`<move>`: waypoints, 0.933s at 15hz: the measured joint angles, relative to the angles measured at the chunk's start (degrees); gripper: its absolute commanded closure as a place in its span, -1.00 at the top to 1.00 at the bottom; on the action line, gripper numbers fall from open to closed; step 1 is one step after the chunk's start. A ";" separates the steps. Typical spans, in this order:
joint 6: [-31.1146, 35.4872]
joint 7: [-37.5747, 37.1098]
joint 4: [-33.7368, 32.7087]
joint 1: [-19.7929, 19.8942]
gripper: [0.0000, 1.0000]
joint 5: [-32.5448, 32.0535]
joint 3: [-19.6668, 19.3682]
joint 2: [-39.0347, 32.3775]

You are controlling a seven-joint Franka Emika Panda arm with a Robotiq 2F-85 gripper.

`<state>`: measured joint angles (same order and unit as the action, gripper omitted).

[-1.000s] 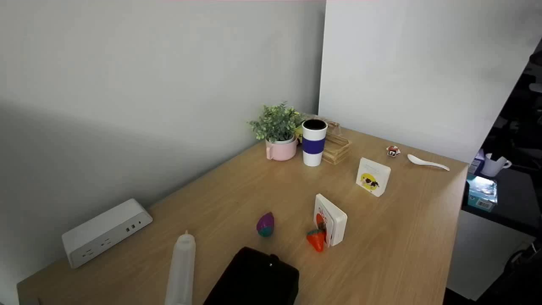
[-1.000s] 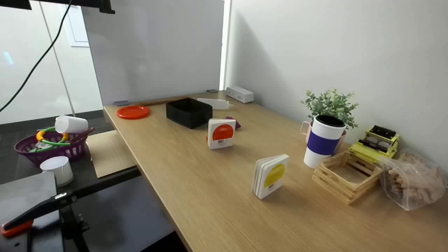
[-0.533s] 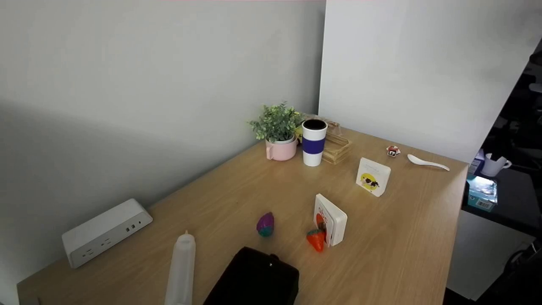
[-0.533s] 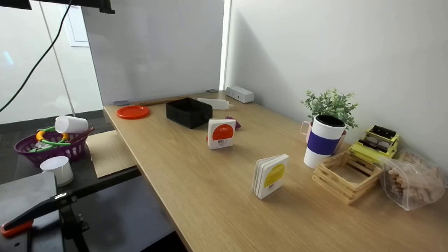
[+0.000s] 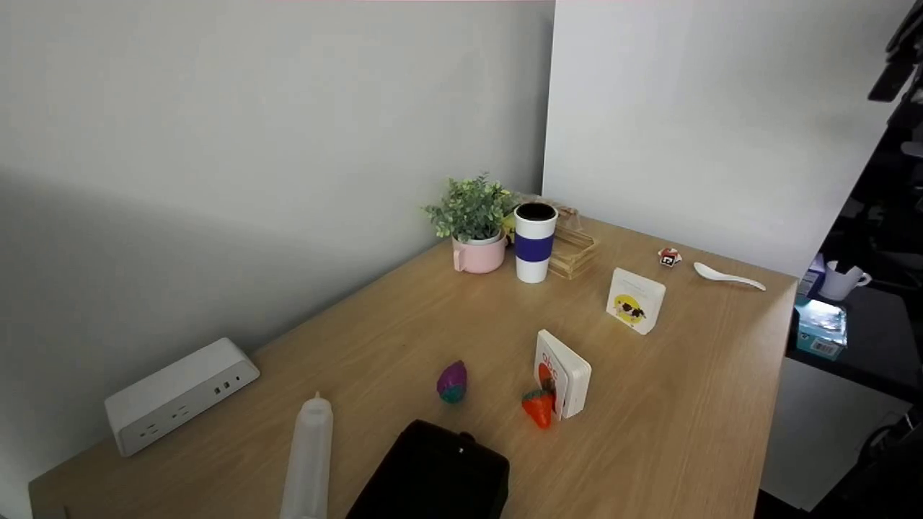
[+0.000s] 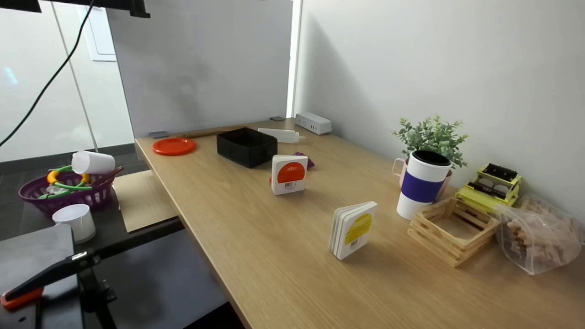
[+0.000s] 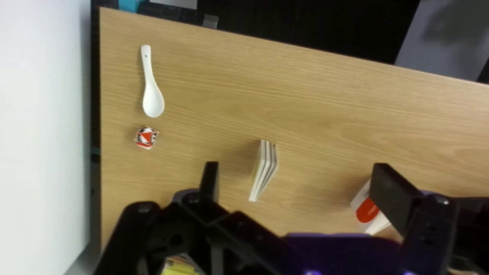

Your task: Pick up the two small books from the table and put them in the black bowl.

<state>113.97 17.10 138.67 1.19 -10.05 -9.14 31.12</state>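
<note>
Spread wide, the gripper pinched nothing; in the wrist view its fingers stood well apart, and it seemed to hang clear above the worktop. Between those fingers, as that view showed it, was the yellow-marked book, on edge with its page edges upward and untouched as far as could be seen; it looked like the handier first pick, though that was a guess. Off to the right, the red-marked book also stood on the worktop, partly covered by one finger in the wrist view. In an exterior view a toy strawberry sat in front of its cover, and whether the two touched could not be told. Beyond it was the black bowl, not far from the red plate. None of the task appeared done: neither book was in the bowl, so both had yet to be picked up, carried across and set down inside. As for what was hard to see, the bowl lay outside the wrist view, ran off the bottom edge of an exterior view, and was too dark within for its floor to be made out. The gripper's own body blocked much of the lower wrist view, and the gripper at the upper right of an exterior view was cut off, only a little of it showing.
</note>
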 measured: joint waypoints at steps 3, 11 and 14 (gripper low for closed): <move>1.34 7.02 -0.21 -2.64 1.00 3.02 -0.94 -5.71; 1.43 12.57 -1.88 -3.47 1.00 3.06 -0.83 -13.78; 2.26 11.44 -1.50 -3.36 1.00 3.07 -0.74 -14.05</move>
<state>116.23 28.54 137.17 -2.18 -6.98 -9.88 17.07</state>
